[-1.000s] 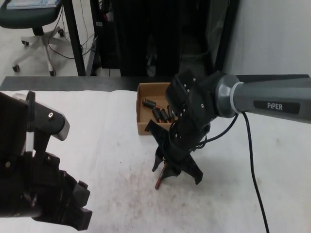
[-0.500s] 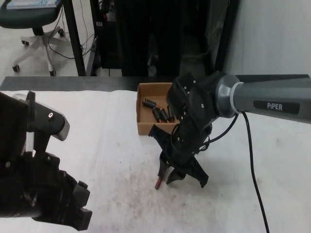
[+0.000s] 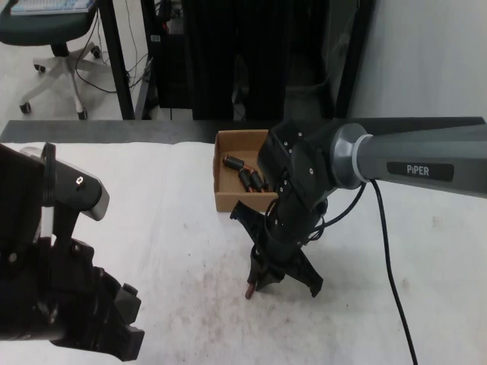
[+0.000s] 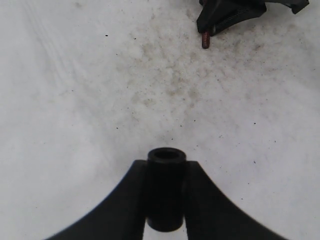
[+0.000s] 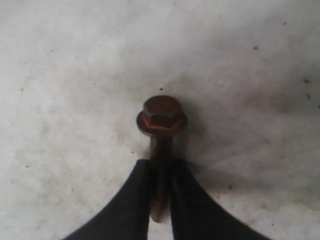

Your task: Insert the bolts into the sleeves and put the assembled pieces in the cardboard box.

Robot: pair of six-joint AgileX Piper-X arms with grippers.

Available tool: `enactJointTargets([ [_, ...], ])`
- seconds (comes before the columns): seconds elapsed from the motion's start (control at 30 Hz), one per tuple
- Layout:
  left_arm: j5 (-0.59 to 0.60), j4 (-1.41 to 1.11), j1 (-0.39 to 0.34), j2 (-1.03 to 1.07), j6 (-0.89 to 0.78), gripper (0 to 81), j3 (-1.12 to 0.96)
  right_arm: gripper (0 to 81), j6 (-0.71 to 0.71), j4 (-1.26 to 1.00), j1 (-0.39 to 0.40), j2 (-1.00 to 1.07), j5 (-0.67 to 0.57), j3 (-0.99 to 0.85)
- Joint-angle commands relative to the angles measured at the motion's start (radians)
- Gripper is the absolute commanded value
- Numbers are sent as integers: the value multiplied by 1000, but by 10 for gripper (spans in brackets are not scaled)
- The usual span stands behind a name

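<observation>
My left gripper [image 4: 166, 169] is shut on a short black sleeve [image 4: 166, 200], held upright above the white cloth. The bulky left arm [image 3: 61, 304] sits at the near left of the bench. My right gripper [image 5: 161, 165] is shut on the shank of a brown hex-head bolt [image 5: 161, 117]. In the high view the right gripper [image 3: 266, 275] hangs low over the bench's middle, and the bolt [image 3: 250, 289] points down with its tip at the cloth. The left wrist view shows that bolt [image 4: 205, 39] farther off. The cardboard box [image 3: 225, 199] stands just behind, with several dark pieces inside.
A white cloth [image 3: 175, 228] with a stained patch covers the bench. A black cable [image 3: 392, 258] trails from the right arm across the right side. An office chair [image 3: 53, 46] and dark frames stand behind the bench.
The right arm has shifted a little to the left and nearer, and its gripper has come lower over the bolt. The left arm has not moved.
</observation>
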Motion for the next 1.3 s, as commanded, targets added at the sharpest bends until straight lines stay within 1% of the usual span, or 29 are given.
enactJointTargets([
  [0.0, -3, -7, 2, -6, -1, 3, -13, 8, -98, 4, 4, 41, -19, 7],
  [0.07, -6, -7, 2, -6, -1, 3, -13, 8, -189, 27, 1, 41, -49, 7],
  [0.13, -6, -7, 2, -6, -1, 3, -13, 8, -290, 83, 1, 41, -52, 5],
  [0.2, -6, -7, 2, -6, -1, 3, -13, 8, -400, 143, -1, 34, -36, 5],
  [0.27, -6, -7, 2, -6, -1, 3, -13, 8, -534, 222, -1, 27, 13, 3],
  [0.3, -6, -7, 2, -6, -1, 3, -13, 8, -607, 253, -1, 21, 51, 2],
  [0.37, -6, -7, 2, -6, -1, 3, -13, 8, -751, 322, 4, 6, 166, 3],
  [0.43, -6, -7, 2, -6, -1, 3, -13, 8, -856, 374, 8, -14, 287, 3],
  [0.53, -6, -7, 2, -6, -1, 3, -13, 8, -956, 394, 8, -48, 439, 3],
  [0.7, -6, -7, 2, -6, -1, 3, -13, 8, -1108, 341, 8, -116, 628, 3],
  [0.77, -6, -7, 2, -6, -1, 3, -13, 8, -1132, 307, 8, -133, 624, 3],
  [0.9, -6, -7, 2, -6, -11, 3, -13, 8, -1131, 286, -4, -144, 581, 3],
  [0.93, -6, -7, 2, -6, -17, 3, -13, 8, -1131, 296, -6, -144, 562, 3],
  [1.0, -6, -7, 2, -6, -28, 3, -13, 2, -1131, 315, -11, -144, 461, 3],
  [1.03, -6, -7, 2, -6, -28, 3, -13, 13, -1131, 322, -14, -144, 402, 3],
  [1.1, -6, -7, 2, -6, -31, 3, -13, 66, -1131, 325, -15, -144, 328, 5],
  [1.27, -6, -7, 2, -6, -31, 3, -13, 194, -1131, 294, -15, -144, 308, 5],
])
